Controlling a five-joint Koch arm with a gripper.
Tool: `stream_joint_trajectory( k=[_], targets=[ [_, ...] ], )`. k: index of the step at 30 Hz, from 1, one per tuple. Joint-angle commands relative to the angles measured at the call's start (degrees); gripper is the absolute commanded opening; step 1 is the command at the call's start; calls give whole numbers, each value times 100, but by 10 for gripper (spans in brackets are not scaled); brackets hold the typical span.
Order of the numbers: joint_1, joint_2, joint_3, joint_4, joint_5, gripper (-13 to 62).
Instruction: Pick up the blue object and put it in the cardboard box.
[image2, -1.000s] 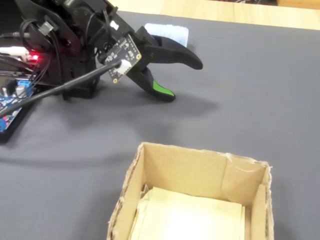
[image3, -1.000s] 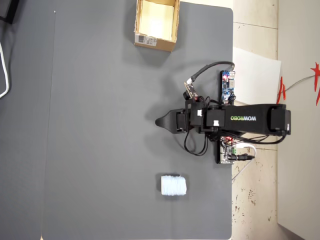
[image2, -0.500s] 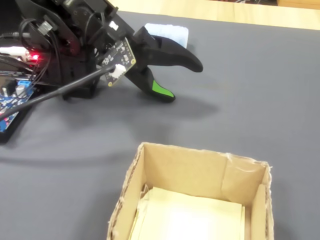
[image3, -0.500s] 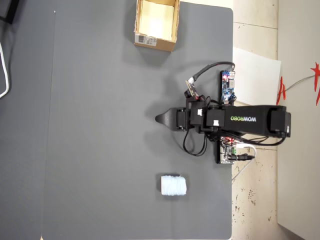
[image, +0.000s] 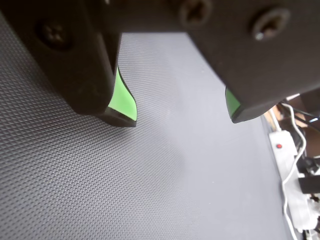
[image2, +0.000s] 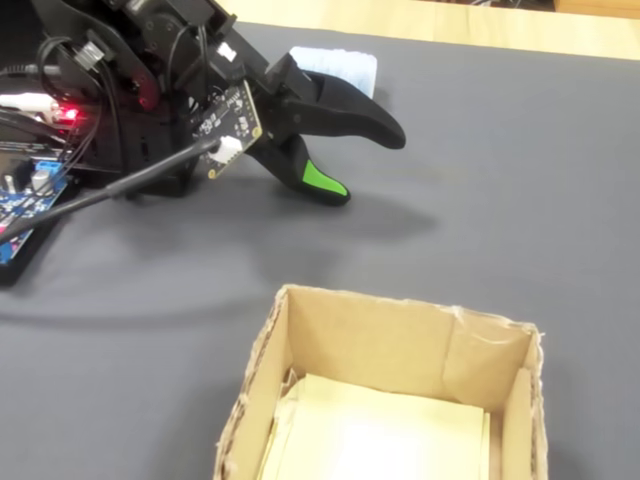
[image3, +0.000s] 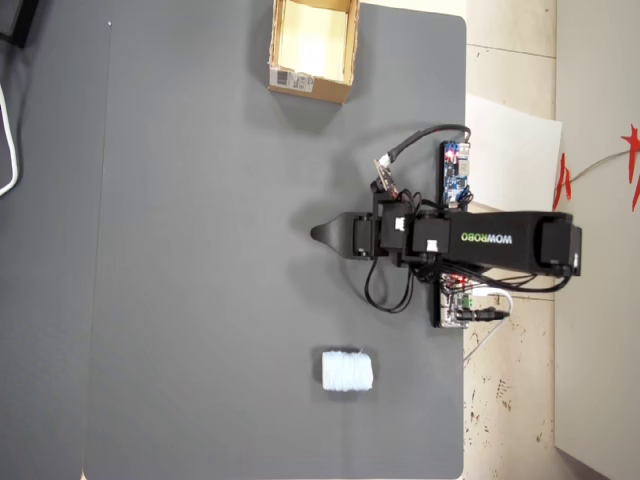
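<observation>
While the arm (image3: 500, 238) lies stretched out from the right edge of the worktop (image3: 200, 250) in the overhead view, its tool (image3: 322, 236) points toward the middle of the dark grey mat and holds nothing. From the wrist view the 2 jaws stand apart with a plain gap of mat between their green-lined tips, so the tool (image: 180, 112) is open to a moderate width; the fixed view shows the same spread, 1 black jaw above and 1 green-tipped jaw lower, just over the surface (image2: 362, 160).

The blue object (image3: 347, 370) rests on the mat near the bottom edge of the worktop in the overhead view, toward the right side, well apart from the tool. In the fixed view it (image2: 340, 66) peeks out behind the upper jaw, near the far edge.

The cardboard box (image3: 312, 82) sits at the top edge of the worktop in the overhead view, open side up, with a white label on the outer wall facing the mat's centre. In the fixed view its near walls (image2: 400, 350) fill the foreground and a pale sheet lies inside.

A small blue circuit board (image3: 456, 172) and loose wires lie beside the arm at the right edge. A white power strip (image: 292, 175) shows at the right of the wrist view.
</observation>
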Motion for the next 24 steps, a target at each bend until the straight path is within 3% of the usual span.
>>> stream_joint_trajectory(
  k=[1, 12, 24],
  targets=[
    [62, 466, 193, 519, 53, 345],
    [62, 466, 79, 686, 70, 345],
    [-79, 457, -1512, 3252, 114, 345]
  ],
)
